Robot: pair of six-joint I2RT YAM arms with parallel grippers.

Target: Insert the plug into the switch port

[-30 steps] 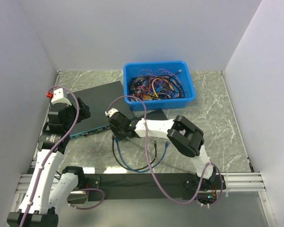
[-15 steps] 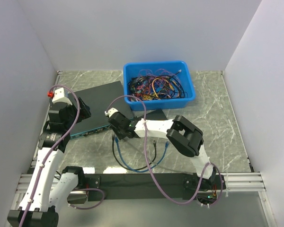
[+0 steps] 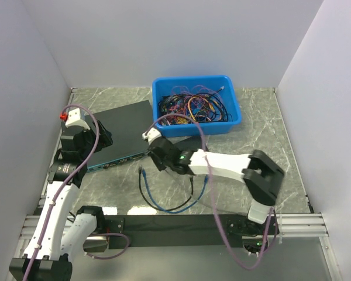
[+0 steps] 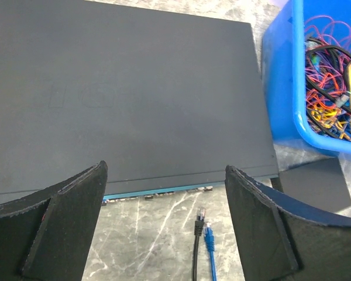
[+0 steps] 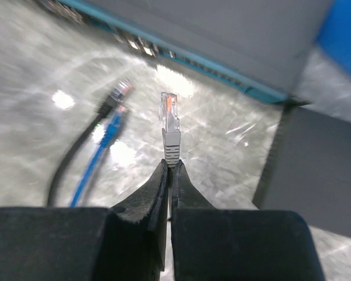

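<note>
Pinching the grey sleeve of the plug (image 5: pixel 168 114), the right claw (image 5: pixel 168 167) is closed tight, fingers pressed together with only the sleeve between them. The plug's clear tip sticks straight out past the fingertips, off the table (image 3: pixel 269 140). It points toward the blue front strip of the big black box (image 4: pixel 134 88), near that box's corner on the side of the blue bin (image 3: pixel 234 111). The plug's cable is hidden between the fingers.

The small black box (image 5: pixel 316 170) sits just off that same corner of the big black box, to one side of the plug and apart from it. No socket on it can be made out; the wrist view is blurred.

The blue cable end (image 5: pixel 111 132) and black cable end (image 5: pixel 120 91) lie side by side on the table just in front of the big black box's front strip, on the plug's other side, not gripped.

The left claw (image 4: pixel 165 170) is spread wide with nothing in it, hanging over the top of the big black box near its front edge. The blue bin, full of tangled wires, stands by the big black box's far corner.
</note>
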